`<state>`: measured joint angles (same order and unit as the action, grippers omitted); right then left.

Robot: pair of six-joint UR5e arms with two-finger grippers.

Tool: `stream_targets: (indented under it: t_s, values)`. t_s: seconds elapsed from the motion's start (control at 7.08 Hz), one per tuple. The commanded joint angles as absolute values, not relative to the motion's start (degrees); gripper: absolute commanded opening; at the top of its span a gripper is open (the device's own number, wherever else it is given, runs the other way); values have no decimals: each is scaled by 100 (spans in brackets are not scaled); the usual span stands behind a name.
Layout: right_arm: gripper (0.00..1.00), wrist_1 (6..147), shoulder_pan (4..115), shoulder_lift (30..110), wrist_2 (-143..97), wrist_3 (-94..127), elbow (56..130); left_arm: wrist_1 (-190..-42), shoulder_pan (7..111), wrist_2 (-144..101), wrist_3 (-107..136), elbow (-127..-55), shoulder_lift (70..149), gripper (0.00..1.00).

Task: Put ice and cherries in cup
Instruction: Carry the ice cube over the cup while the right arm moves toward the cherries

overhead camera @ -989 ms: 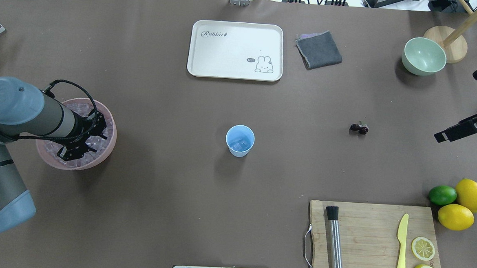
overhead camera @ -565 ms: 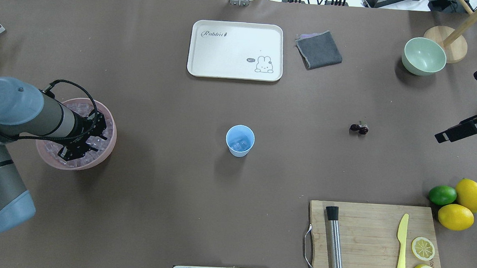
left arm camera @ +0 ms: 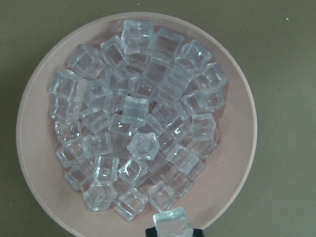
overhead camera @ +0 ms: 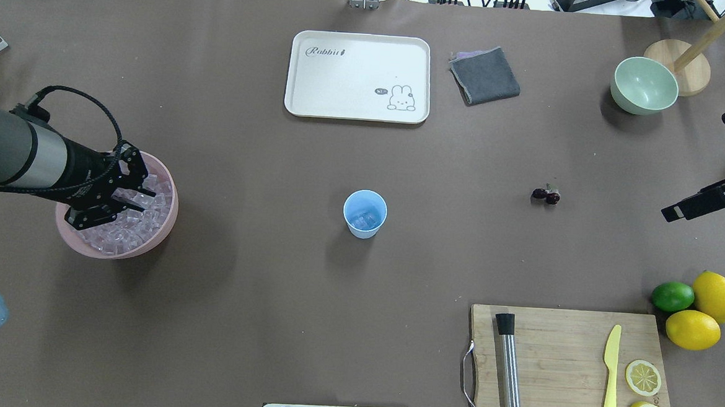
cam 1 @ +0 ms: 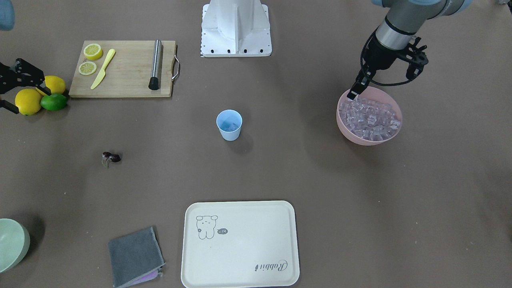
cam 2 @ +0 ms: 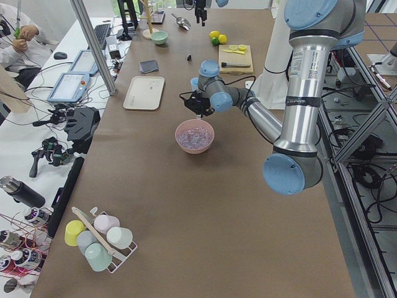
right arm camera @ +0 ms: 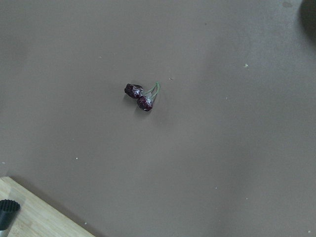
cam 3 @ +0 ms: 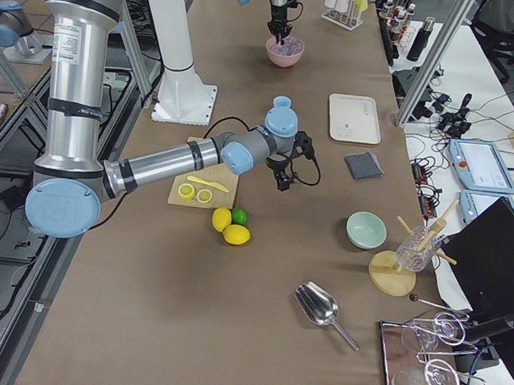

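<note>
Pink bowl (overhead camera: 170,184) sits at the left edge, heaped with ice (left arm camera: 138,113). Left claw (overhead camera: 142,199) is over it, pinched tight on one cube (left arm camera: 172,222), which looks gripped right at the tips. Cup (overhead camera: 364,213) is mid-worktop (overhead camera: 240,296), a few cubes inside. Cherries (overhead camera: 546,194) lie loose toward the right edge, well apart from the cup. Right claw (cam 1: 25,96) is by the right edge, looks spread wide, empty.

Risks:
- Cube is slick and the tip grip looks marginal. A fast swing could squirt it out short of the cup.
- Cup is light with a narrow mouth. An off-centre drop bounces off the rim; a low claw tips it.
- Cherries are tiny and round. A pinch may miss or roll them.
</note>
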<state>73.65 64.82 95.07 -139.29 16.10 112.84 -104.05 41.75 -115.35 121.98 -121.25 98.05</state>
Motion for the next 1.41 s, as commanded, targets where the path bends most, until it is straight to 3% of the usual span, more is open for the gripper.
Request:
stream_targets:
  t_s: [0.0, 0.42, 0.71, 0.99, 1.27]
  values:
    - [100, 7418, 6460, 9265, -13852, 2080, 11276, -9201, 3844, -11505, 12225, -11964, 11215, 0]
    - [100, 7400, 6145, 8668, -13782, 3256, 11329, -8859, 2868, -10339, 12138, -10990, 12757, 0]
    - [100, 7400, 6126, 8648, -13642, 3305, 11311, -9199, 2366, -9776, 11841, -9692, 13865, 0]
    - [100, 7409, 5760, 8640, -13108, 3610, 11181, -10114, 2312, -9537, 11280, -8941, 13887, 0]
    - [100, 7418, 5494, 8535, -13016, 3892, 11118, -10108, 2338, -9527, 11101, -9078, 13913, 0]
